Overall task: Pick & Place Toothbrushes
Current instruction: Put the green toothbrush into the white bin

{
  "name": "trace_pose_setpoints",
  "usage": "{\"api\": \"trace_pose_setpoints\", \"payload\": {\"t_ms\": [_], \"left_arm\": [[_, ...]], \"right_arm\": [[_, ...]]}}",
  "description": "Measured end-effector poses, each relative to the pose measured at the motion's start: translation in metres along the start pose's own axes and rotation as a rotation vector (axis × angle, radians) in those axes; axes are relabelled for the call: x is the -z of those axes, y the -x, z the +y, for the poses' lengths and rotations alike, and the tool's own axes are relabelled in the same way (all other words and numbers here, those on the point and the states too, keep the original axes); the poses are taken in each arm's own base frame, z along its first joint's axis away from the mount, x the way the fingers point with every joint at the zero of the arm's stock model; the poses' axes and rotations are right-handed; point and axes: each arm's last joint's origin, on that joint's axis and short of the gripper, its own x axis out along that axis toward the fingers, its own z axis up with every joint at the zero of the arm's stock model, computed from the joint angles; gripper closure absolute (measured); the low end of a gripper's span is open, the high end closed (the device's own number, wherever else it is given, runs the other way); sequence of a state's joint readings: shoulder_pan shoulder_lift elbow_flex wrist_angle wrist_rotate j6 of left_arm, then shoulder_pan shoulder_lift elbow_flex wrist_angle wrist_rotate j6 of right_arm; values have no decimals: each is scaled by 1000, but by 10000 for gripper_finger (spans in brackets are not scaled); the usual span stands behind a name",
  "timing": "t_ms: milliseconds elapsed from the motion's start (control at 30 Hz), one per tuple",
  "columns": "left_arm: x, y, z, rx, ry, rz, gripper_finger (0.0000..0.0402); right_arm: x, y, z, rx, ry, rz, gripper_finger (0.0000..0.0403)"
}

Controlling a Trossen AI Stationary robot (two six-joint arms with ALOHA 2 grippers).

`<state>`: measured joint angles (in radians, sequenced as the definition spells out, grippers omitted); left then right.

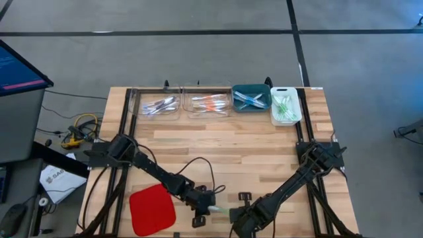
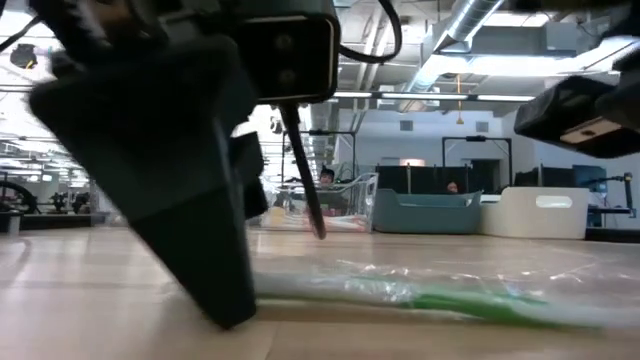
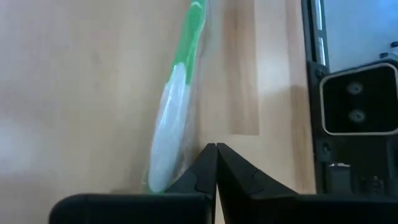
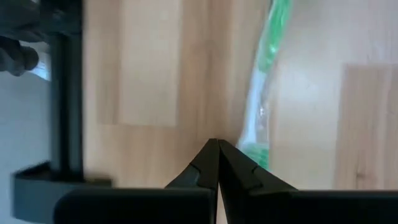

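Green toothbrush (image 1: 222,210) lies loose at the worktop's (image 1: 264,152) near edge, flanked by closed, empty left tool (image 1: 206,206) and right tool (image 1: 236,213), awaiting pickup.

green toothbrush (image 3: 176,93) flat on table

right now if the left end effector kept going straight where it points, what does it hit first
Probably the table top: the shut left end effector points down beside the green toothbrush lying on the table. Depth is unclear.
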<state>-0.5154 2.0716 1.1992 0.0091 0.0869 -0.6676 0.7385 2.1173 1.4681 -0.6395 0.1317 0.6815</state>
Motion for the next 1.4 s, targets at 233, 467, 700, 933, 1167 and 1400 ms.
{"api": "trace_pose_setpoints", "payload": {"t_ms": [233,467,700,933,1167,1400], "left_arm": [[-16,4,24,1,-3,15,401],[-34,9,52,-11,12,7,401],[-46,14,73,-39,57,-18,401],[-54,19,92,-63,91,-27,401],[-60,29,120,-132,137,-23,402],[-61,40,118,-179,119,-38,401]], "right_arm": [[11,3,-25,6,-25,-7,403],[14,7,-57,47,-63,-11,403],[-6,3,-86,58,-133,-69,403],[-23,1,-114,70,-198,-107,403],[-28,1,-126,90,-218,-108,403],[-26,16,-120,93,-227,-123,403]]}}
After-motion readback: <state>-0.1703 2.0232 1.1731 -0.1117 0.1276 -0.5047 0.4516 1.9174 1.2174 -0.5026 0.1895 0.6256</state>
